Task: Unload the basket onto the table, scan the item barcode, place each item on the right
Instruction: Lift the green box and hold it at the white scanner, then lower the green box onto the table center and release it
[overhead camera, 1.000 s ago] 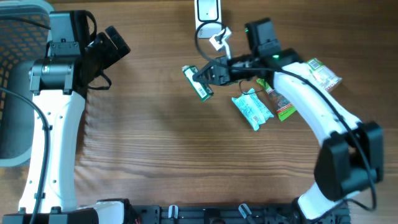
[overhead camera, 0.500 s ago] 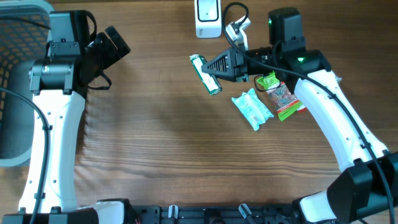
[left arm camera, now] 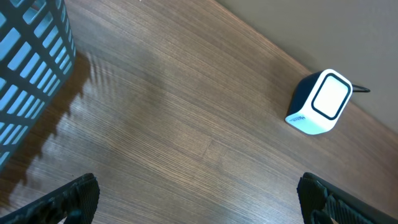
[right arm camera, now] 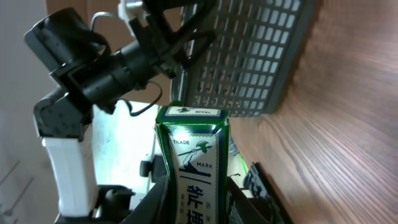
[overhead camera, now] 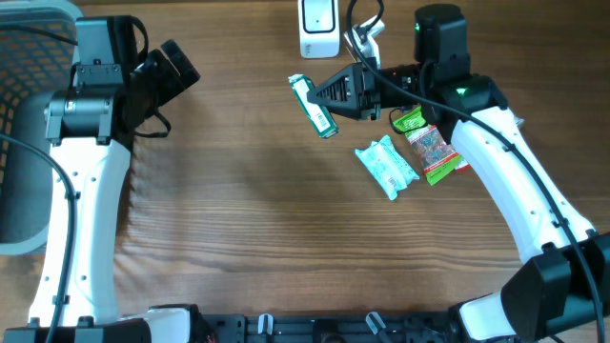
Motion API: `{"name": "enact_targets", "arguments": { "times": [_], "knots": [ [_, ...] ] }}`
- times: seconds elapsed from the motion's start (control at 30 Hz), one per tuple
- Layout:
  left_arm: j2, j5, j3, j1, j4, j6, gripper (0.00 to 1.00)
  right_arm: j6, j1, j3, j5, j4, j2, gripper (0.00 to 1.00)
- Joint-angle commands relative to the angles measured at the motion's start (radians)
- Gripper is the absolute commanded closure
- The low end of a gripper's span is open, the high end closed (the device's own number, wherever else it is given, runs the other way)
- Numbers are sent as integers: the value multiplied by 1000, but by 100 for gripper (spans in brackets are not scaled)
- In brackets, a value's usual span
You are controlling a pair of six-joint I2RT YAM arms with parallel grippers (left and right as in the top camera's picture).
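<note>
A narrow green-and-white pack (overhead camera: 314, 105) hangs above the table just in front of the white box scanner (overhead camera: 319, 26), and my right gripper (overhead camera: 335, 97) is shut on it from the right. In the right wrist view the pack (right arm camera: 192, 152) stands upright between the two dark fingers (right arm camera: 160, 200), printed face toward the camera; no barcode shows. My left gripper (overhead camera: 179, 67) stays at the far left, open with nothing in it. In the left wrist view the scanner (left arm camera: 321, 102) sits far off, beyond the wide-spread fingertips (left arm camera: 73, 198).
Three more packets lie right of the held pack: a teal-and-white one (overhead camera: 386, 168), one mostly hidden under my right arm and a green-and-red one (overhead camera: 434, 152). A grey mesh basket (overhead camera: 21, 143) stands at the left edge, with its wall (left arm camera: 28, 68) close to my left gripper.
My right arm has carried the pack a little right and toward the far edge, closer to the scanner. The left arm has not moved.
</note>
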Motion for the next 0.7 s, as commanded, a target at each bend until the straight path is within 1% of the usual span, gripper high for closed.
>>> {"name": "enact_targets", "arguments": {
  "times": [0.0,0.1,0.23,0.33,0.4,0.47,0.53,0.6,0.67],
  "knots": [
    [-18,4,15,5,2,19,0,-130,21,1,170,-55,-16,82],
    [-18,4,15,5,2,19,0,-233,60,0,406,-140,-15,83],
    [-18,4,15,5,2,19,0,-330,145,0,781,-215,-14,82],
    [-18,4,15,5,2,19,0,-357,221,0,1006,-233,-11,81],
    [-18,4,15,5,2,19,0,-352,280,0,1147,-234,-5,78],
    [-18,4,15,5,2,19,0,-339,328,0,1264,-236,5,78],
    [-18,4,15,5,2,19,0,-257,375,0,1389,-246,32,78],
    [-18,4,15,5,2,19,0,-188,401,0,1448,-258,65,78],
    [-18,4,15,5,2,19,0,-129,414,0,1458,-266,105,78]
  ]
}}
